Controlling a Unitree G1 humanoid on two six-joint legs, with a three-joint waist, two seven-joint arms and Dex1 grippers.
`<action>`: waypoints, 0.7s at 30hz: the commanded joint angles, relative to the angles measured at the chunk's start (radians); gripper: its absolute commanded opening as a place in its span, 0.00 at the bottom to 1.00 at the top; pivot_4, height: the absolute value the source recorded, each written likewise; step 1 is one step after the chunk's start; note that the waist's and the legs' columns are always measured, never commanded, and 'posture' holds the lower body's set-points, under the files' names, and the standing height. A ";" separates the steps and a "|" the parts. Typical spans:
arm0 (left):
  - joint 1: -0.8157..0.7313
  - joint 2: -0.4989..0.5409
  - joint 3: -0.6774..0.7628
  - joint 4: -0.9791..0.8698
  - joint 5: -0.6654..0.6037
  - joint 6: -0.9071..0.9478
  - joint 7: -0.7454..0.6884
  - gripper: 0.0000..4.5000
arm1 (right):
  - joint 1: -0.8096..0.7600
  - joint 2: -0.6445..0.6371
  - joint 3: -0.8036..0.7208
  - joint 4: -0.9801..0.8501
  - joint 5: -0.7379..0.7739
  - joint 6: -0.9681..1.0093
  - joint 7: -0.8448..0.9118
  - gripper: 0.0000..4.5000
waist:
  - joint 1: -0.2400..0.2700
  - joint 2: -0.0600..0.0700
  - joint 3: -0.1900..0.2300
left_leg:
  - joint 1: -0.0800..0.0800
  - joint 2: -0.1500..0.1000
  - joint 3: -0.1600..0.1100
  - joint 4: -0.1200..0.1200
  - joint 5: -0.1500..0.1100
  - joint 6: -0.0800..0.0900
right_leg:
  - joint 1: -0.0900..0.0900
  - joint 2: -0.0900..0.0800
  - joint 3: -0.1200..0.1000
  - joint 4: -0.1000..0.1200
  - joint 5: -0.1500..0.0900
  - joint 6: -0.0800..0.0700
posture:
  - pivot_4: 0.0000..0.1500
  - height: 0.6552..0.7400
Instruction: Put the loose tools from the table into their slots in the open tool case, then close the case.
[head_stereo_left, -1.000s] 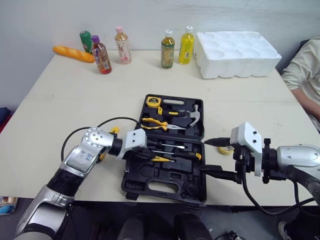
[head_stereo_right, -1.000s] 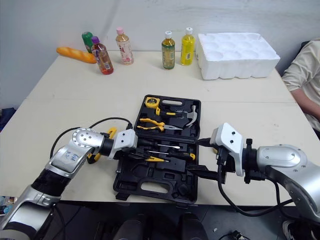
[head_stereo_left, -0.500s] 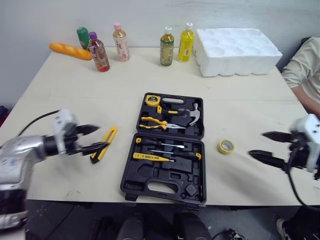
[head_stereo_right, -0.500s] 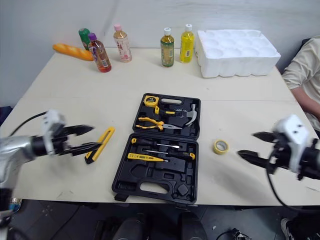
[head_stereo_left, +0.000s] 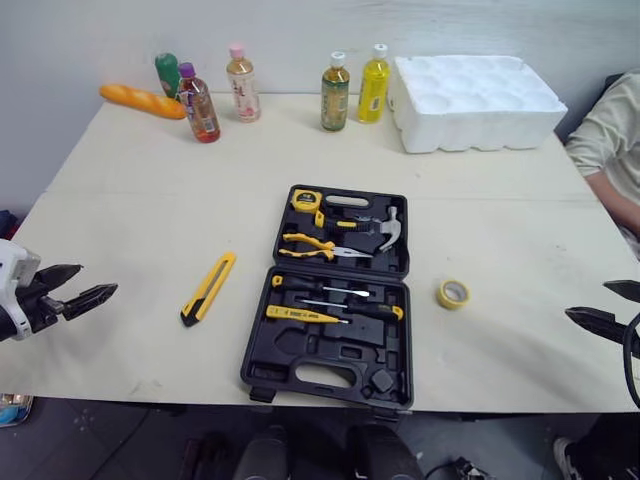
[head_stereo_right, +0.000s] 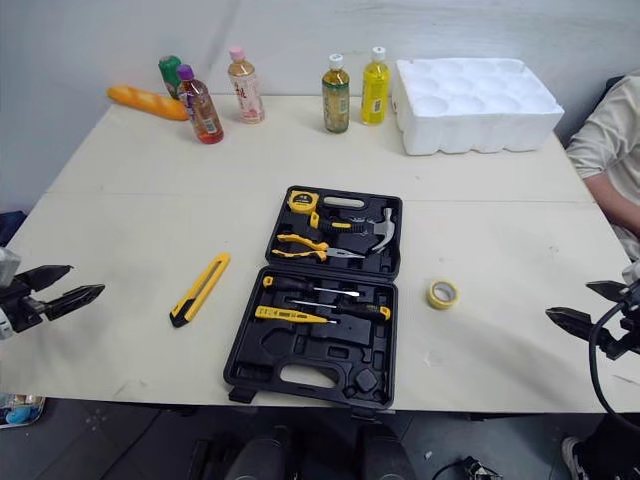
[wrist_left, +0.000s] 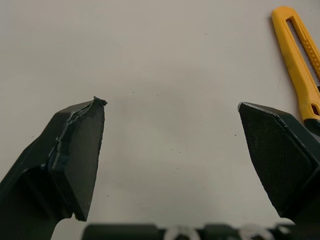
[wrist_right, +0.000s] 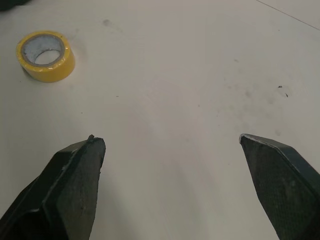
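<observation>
Now both jaws open, two tools loose

Nearest me, left jaws and right jaws gape empty at either side of the bench (head_stereo_left: 150, 200). Case (head_stereo_left: 300, 350) lies open mid-bench, knife (head_stereo_left: 208, 288) just left of it, tape (head_stereo_left: 453, 293) right. Bottles (head_stereo_left: 335, 93) and foam tray (head_stereo_left: 475, 100) stand farthest.

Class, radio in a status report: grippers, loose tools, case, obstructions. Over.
Left gripper and right gripper open, empty. Utility knife and tape roll loose beside open tool case. Nothing in the way.
</observation>
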 joint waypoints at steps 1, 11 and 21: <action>0.024 -0.036 -0.007 -0.123 -0.042 0.041 0.012 1.00 | -0.025 0.003 -0.004 0.004 0.007 -0.024 0.010 1.00 | -0.003 0.000 0.000 | 0.000 0.000 0.000 0.000 0.000 0.000 | 0.000 0.000 0.000 0.000 0.000 0.000 | 1.00 1.00; 0.093 -0.147 -0.084 -0.612 -0.085 0.366 0.272 1.00 | -0.085 0.118 0.147 -0.461 0.221 0.152 -0.074 1.00 | -0.021 0.001 0.000 | 0.000 0.000 0.000 0.001 0.000 0.000 | 0.000 0.001 0.000 0.005 0.000 0.000 | 1.00 1.00; 0.058 -0.216 -0.213 -0.636 -0.054 0.560 0.430 1.00 | -0.377 0.176 0.499 -0.715 0.349 0.268 -0.201 1.00 | -0.017 0.000 0.001 | 0.001 0.000 -0.001 0.003 0.000 -0.001 | 0.000 0.002 -0.001 0.005 0.000 0.000 | 1.00 1.00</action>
